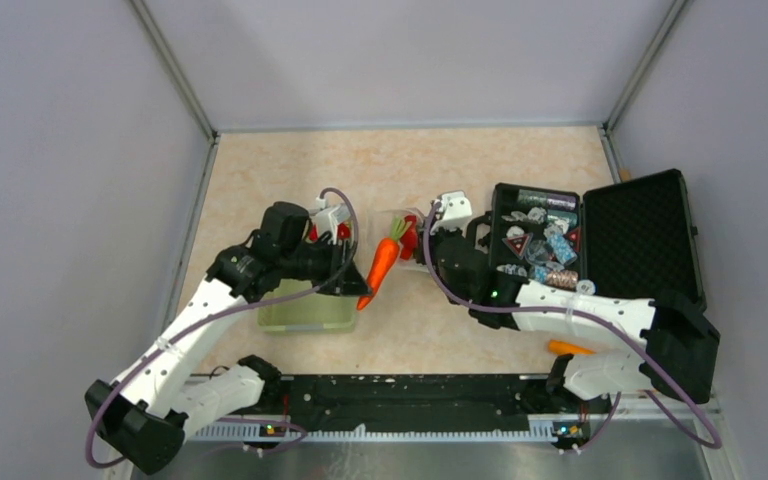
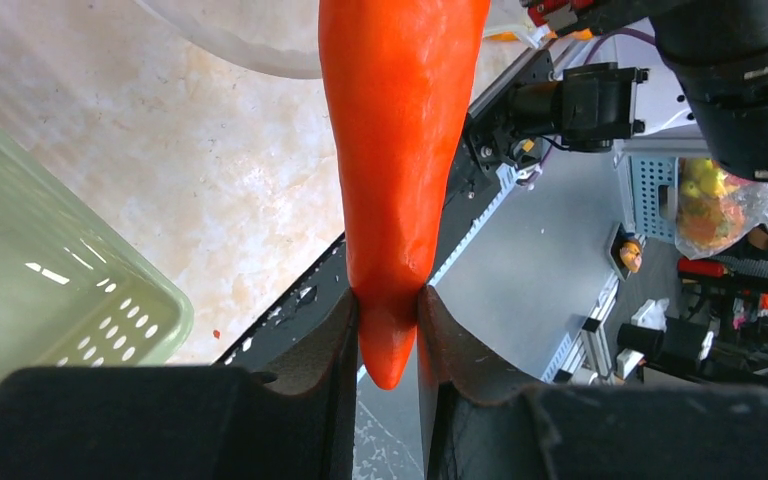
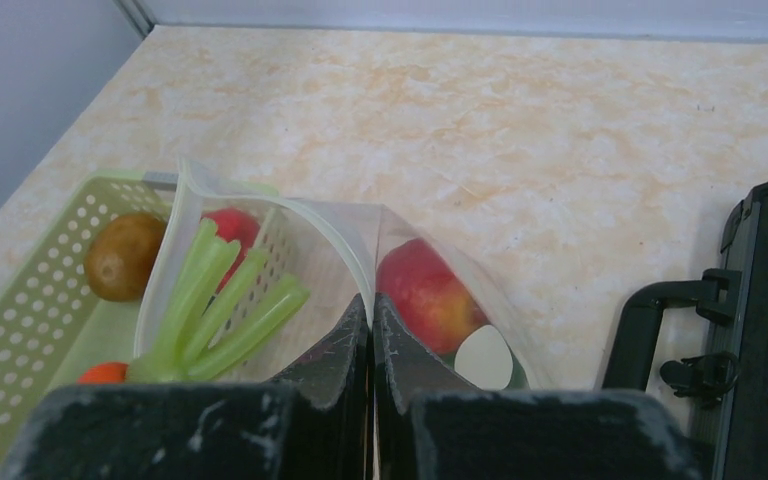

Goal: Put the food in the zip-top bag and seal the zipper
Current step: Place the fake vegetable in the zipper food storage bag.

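My left gripper (image 2: pixel 388 300) is shut on the narrow tip of an orange carrot (image 2: pixel 400 150) and holds it in the air, green top pointing at the bag's mouth. In the top view the carrot (image 1: pixel 380 265) hangs between the basket and the clear dotted zip-top bag (image 1: pixel 407 232). My right gripper (image 3: pixel 371 305) is shut on the bag's rim and holds the mouth open; the whitish zipper strip (image 3: pixel 340 245) curves along that rim. A red fruit (image 3: pixel 425 295) lies inside the bag. The carrot's green stalks (image 3: pixel 220 300) are at the mouth.
The pale green basket (image 1: pixel 305 312) sits under my left arm, holding a brown piece (image 3: pixel 120 255) and a red piece (image 3: pixel 230 225). An open black case (image 1: pixel 590 235) with shiny packets stands to the right. Another carrot (image 1: pixel 570 348) lies by the right arm's base.
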Robot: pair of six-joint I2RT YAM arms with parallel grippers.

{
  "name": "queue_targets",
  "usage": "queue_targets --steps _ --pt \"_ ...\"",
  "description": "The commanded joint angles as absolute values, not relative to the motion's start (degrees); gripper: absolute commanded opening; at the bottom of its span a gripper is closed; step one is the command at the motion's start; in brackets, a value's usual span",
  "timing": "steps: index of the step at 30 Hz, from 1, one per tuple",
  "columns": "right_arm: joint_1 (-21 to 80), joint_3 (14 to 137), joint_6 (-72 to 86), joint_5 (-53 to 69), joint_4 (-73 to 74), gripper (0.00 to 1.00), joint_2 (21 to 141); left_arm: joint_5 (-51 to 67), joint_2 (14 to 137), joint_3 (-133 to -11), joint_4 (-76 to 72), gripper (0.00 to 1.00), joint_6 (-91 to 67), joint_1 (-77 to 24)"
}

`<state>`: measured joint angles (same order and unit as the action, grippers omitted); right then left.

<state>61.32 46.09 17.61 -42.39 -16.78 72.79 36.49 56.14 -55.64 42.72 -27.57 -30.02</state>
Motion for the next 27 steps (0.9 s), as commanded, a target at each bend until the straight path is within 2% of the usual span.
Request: queue_targets --steps 1,5,11,17,27 --pt "63.1 42.8 9.0 -41.0 -28.3 0.00 71.2 36.0 58.4 -57.9 40.6 0.00 -27.8 -30.6" --pt "66.1 40.6 2.1 -44.0 -36.4 0.00 71.2 32.7 59.7 -58.8 42.4 0.00 -28.1 -31.1" --pt "67.1 40.4 1.6 -48.4 -38.4 0.00 71.8 31.4 59.9 -60.1 45.9 0.00 -26.7 -31.3" --pt "67.6 39.7 -0.9 -44.3 -39.7 0.00 70.7 27.8 60.6 -60.1 47.3 0.00 -26.9 -31.3" --pt "71.2 39.3 -9.9 -42.4 -43.9 0.00 73.3 31.5 61.5 -62.7 32.5 0.00 -42.1 -31.3"
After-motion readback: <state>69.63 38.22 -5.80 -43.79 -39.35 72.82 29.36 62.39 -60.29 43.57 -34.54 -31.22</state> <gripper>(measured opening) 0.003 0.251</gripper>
